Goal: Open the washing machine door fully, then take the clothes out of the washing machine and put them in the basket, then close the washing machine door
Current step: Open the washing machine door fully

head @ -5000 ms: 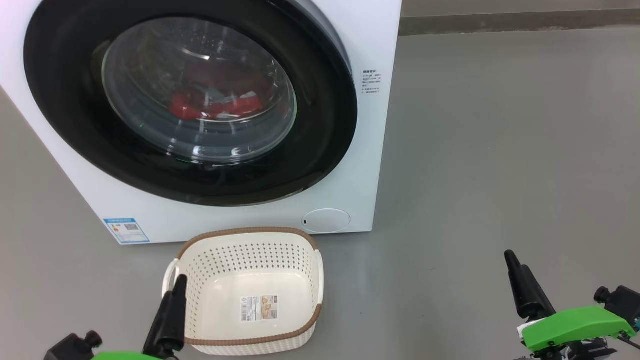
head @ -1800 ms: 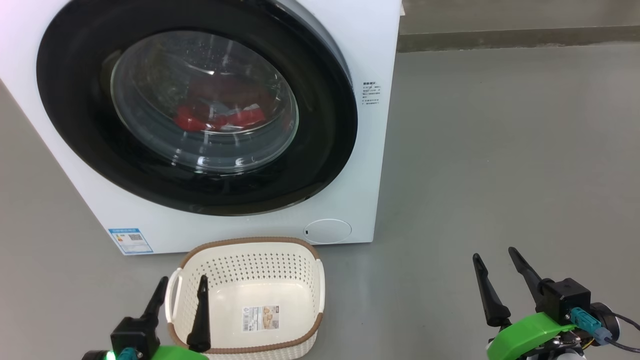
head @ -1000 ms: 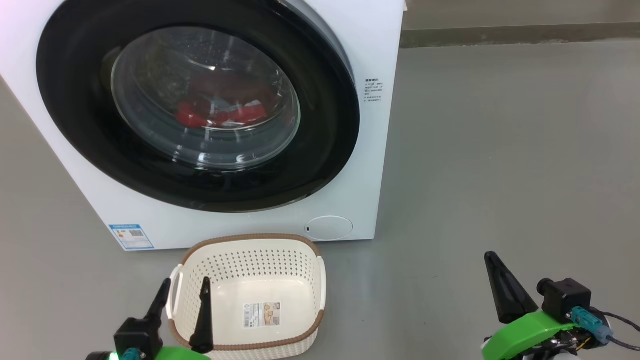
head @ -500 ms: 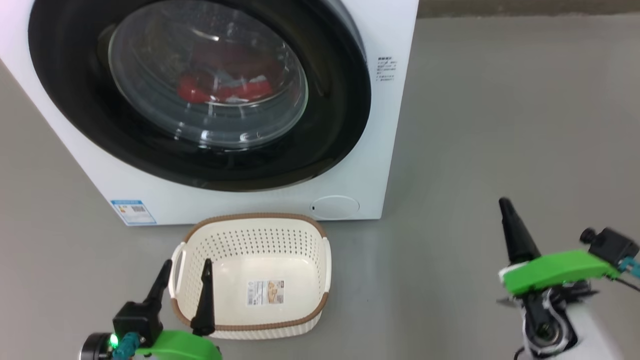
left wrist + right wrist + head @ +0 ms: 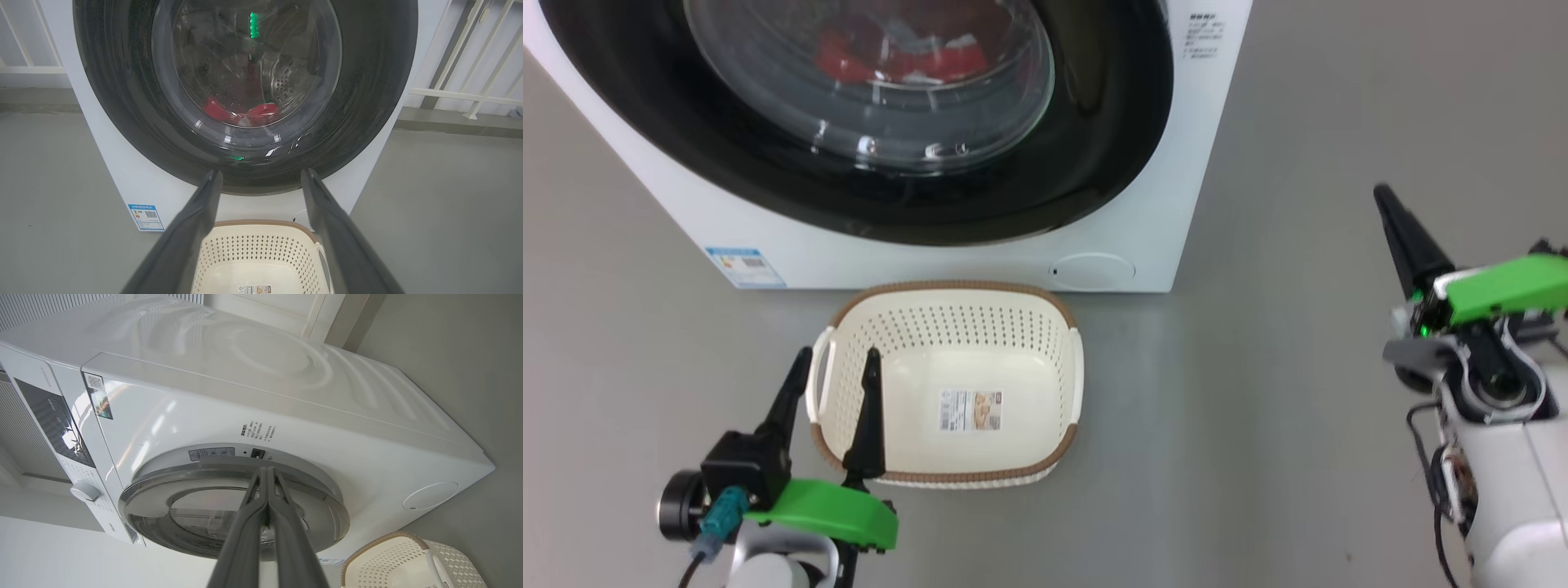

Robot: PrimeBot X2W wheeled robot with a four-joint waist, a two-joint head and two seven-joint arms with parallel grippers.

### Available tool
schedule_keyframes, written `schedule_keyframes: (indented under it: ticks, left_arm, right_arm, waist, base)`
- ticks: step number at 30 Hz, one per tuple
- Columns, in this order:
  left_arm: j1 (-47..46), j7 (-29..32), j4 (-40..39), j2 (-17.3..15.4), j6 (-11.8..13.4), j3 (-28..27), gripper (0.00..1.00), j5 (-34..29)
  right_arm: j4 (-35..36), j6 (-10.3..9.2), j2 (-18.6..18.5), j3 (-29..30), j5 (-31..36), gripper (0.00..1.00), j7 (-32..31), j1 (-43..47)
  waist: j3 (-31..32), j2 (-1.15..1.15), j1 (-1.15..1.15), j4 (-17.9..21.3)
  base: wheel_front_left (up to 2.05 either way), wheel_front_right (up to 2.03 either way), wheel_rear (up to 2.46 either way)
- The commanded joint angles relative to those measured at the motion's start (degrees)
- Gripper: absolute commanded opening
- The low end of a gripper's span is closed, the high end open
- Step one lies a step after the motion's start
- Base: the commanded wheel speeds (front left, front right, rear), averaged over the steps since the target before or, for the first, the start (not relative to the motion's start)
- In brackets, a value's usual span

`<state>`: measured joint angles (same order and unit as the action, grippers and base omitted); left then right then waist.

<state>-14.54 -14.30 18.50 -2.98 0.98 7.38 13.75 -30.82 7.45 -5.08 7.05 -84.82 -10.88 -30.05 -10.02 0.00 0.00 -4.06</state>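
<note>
One basket (image 5: 947, 287) lies just ahead of the left end effector (image 5: 840, 356).

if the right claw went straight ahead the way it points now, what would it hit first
Most likely the washing machine door: in the right wrist view the shut right claw aims at its raised outer edge. Depth is unclear, but nothing seems to lie between them.

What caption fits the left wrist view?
Open left pincer frames the empty basket, red clothes behind the washing machine door.
</note>
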Motion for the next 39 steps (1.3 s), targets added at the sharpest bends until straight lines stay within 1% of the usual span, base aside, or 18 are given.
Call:
schedule_keyframes:
  ticks: [1,6,10,17,23,27,39]
  left_arm:
    - [-2.16,-0.63,-1.84,-0.79,0.01,-1.61,1.0,0.2]
    - [-4.09,-0.66,-2.99,-0.67,-0.01,-1.07,1.0,0.14]
    - [-5.62,-0.68,-3.88,-0.56,-0.03,-0.58,1.0,0.07]
    - [-7.56,-0.69,-5.74,-0.25,-0.18,0.67,1.0,0.2]
    - [-8.64,-0.69,-6.39,-0.03,-0.09,2.27,1.0,0.74]
    - [-9.12,-0.69,-6.36,0.04,-0.09,3.23,1.0,1.08]
    - [-9.63,-0.7,-6.02,0.09,0.12,4.96,1.0,1.79]
  right_arm:
    - [0.85,0.03,-0.45,-0.81,-0.88,0.0,-1.08,-3.09]
    - [-2.44,0.03,-1.34,-1.37,-3.09,0.0,-5.56,-10.01]
    - [-5.08,0.03,-1.99,-2.3,-3.57,0.0,-8.29,-15.65]
    - [-10.01,0.03,-2.65,-4.08,-3.16,0.0,-11.33,-24.95]
    - [-14.24,0.03,-2.31,-5.36,-2.81,0.0,-12.9,-32.32]
    - [-16.16,0.03,-2.15,-5.83,-2.58,0.0,-13.3,-35.26]
    - [-20.9,0.03,-2.15,-6.46,-2.2,0.0,-13.75,-40.16]
  waist:
    - [-2.75,0.0,0.0,-1.26]
    - [-6.42,0.0,0.0,-2.19]
    - [-9.3,0.0,0.0,-3.1]
    - [-12.99,0.0,0.0,-4.98]
    - [-14.62,0.0,0.0,-6.81]
    - [-15.19,0.0,0.0,-7.75]
    - [-15.95,0.0,0.0,-9.44]
  base:
    - [0.0,0.0,0.0]
    - [0.0,0.0,0.0]
    - [0.0,0.0,0.0]
    - [0.0,0.0,0.0]
    - [0.0,0.0,0.0]
    - [0.0,0.0,0.0]
    - [0.0,0.0,0.0]
